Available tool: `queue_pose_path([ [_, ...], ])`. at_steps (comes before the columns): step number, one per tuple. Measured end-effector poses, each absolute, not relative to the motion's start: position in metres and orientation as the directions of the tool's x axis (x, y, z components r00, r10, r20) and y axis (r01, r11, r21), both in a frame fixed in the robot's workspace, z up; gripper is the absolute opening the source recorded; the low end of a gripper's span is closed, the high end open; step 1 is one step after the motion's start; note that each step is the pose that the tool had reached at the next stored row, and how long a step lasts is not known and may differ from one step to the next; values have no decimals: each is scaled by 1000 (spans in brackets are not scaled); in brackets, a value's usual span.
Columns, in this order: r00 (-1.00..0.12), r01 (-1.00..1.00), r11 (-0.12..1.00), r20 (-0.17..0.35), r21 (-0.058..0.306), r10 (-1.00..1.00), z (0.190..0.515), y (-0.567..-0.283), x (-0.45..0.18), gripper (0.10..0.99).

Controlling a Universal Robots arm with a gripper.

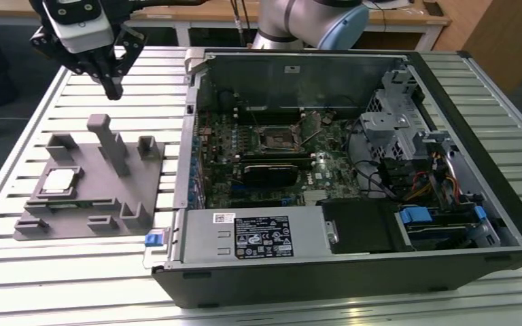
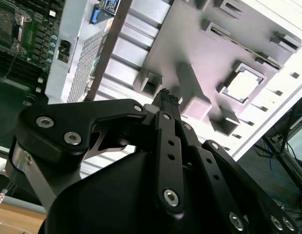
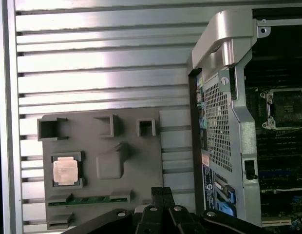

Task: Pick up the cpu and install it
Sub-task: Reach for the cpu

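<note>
At the exterior view's left we see one gripper [image 1: 111, 87] hanging in the air above the slatted metal table [image 1: 89, 275], toward the far side. Its jaws are closed, the two black fingertips pressed together with nothing between them; in both wrist views the tips [image 2: 166, 99] [image 3: 160, 192] meet the same way. It touches nothing. Whether it hangs over the far end of the grey block or just beyond it, we cannot tell.

Below it, nearer to us, one grey plastic block [image 1: 143, 187] lies flat on the table, with several upright posts and pockets. The cpu [image 1: 59, 179] is the single chip we count. It sits flat in a square pocket on the block's left part, pale metal top up, well apart from the gripper. Both wrist views show it seated in that same pocket [image 2: 243, 84] [image 3: 65, 171]. In the first wrist view we also see one thin green strip of circuit board [image 3: 85, 201] in a slot on the block just beside the chip.

Right of the block, one open computer case [image 1: 352, 278] lies on its side, its wall just beside the block's right edge. Inside it, on the board's far half, is one black square socket [image 1: 277, 138], which also shows in the first wrist view [image 3: 287, 108].
</note>
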State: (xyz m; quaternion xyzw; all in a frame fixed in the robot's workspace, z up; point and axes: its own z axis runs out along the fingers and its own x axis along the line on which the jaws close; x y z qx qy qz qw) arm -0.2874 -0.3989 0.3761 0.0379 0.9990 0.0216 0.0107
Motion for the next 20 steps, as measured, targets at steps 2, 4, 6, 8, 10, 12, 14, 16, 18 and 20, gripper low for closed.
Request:
queue_pose_path([
  [2, -997, 75, 996, -20, 44, 76, 376, -399, -294, 106],
  [4, -997, 75, 996, -20, 44, 76, 375, -399, -303, 106],
  [6, -997, 75, 996, -20, 44, 76, 375, -399, -312, 106],
  [8, -997, 75, 996, -20, 44, 76, 375, -399, -321, 106],
  [10, -997, 75, 996, -19, 44, 76, 374, -399, -330, 106],
  [12, -997, 75, 996, -19, 44, 76, 374, -399, -339, 106],
  [14, -997, 75, 996, -19, 44, 76, 373, -399, -348, 106],
  [16, -997, 75, 996, -18, 44, 76, 373, -399, -357, 106],
  [18, -997, 75, 996, -18, 44, 76, 372, -399, -366, 106],
  [20, -997, 75, 996, -18, 44, 76, 372, -399, -375, 106],
])
